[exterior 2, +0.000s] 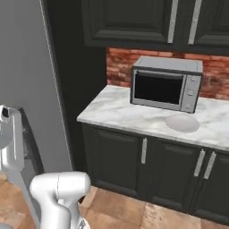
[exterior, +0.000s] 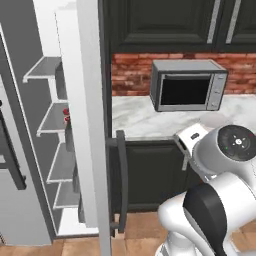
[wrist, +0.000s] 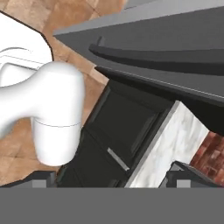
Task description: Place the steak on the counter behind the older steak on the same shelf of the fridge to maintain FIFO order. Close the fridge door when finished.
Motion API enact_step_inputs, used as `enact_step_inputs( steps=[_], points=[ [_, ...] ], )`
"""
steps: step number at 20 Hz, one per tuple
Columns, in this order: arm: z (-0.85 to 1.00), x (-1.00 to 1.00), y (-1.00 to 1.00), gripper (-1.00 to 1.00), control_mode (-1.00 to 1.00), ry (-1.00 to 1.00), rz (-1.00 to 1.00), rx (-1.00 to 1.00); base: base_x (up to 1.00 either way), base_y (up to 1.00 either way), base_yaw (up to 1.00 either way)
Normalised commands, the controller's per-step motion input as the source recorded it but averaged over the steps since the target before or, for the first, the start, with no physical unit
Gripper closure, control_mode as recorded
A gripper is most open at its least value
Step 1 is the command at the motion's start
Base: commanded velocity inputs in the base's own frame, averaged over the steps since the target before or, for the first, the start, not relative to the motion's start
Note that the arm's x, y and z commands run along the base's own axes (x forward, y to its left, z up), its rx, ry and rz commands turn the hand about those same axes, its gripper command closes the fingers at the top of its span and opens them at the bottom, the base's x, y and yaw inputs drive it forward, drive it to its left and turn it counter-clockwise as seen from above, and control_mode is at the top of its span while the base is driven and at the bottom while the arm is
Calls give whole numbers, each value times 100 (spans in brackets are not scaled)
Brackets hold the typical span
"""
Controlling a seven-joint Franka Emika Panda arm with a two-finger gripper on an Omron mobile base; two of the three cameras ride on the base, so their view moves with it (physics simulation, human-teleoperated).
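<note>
Left base view: the tall silver-grey fridge (exterior: 47, 30) stands open at nine o'clock. Its plain silver-grey fridge door (exterior: 95, 125) is swung out edge-on through the centre, and the door's dark bar handle (exterior: 121, 185) faces the robot at six o'clock. On the second pale grey shelf (exterior: 52, 119) from the top lie small glossy red patches of meat (exterior: 66, 115). They are probably steak, kept together on one level so that the order stays first-in, first-out. They are too small to tell whether this is one piece or two. The white marble counter (exterior: 140, 120) runs toward three o'clock and carries a steel-grey microwave (exterior: 187, 85) against the brick wall.

Right base view: the same counter sits at the centre, with the microwave at one o'clock. A pale round dish (exterior 2: 182, 122) lies just in front of it, at three o'clock. The fridge door rises at nine o'clock.

Hand view: the two-finger gripper (wrist: 113, 178) is at six o'clock with its jaws spread wide and nothing between the fingertips (wrist: 43, 178). It looks past a dark cabinet front (wrist: 122, 127) to the counter edge at four o'clock. I judge that the empty, released hand fits either reaching for the meat or going for the door.
</note>
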Motion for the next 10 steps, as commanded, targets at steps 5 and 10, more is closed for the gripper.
enact_step_inputs(
  steps=[5, 10],
  points=[
    [0, 0, 0, -100, 100, 0, 0, 0, 34, -95, 35],
    [0, 0, 0, -100, 100, 0, 0, 0, 45, -32, 35]
  ],
)
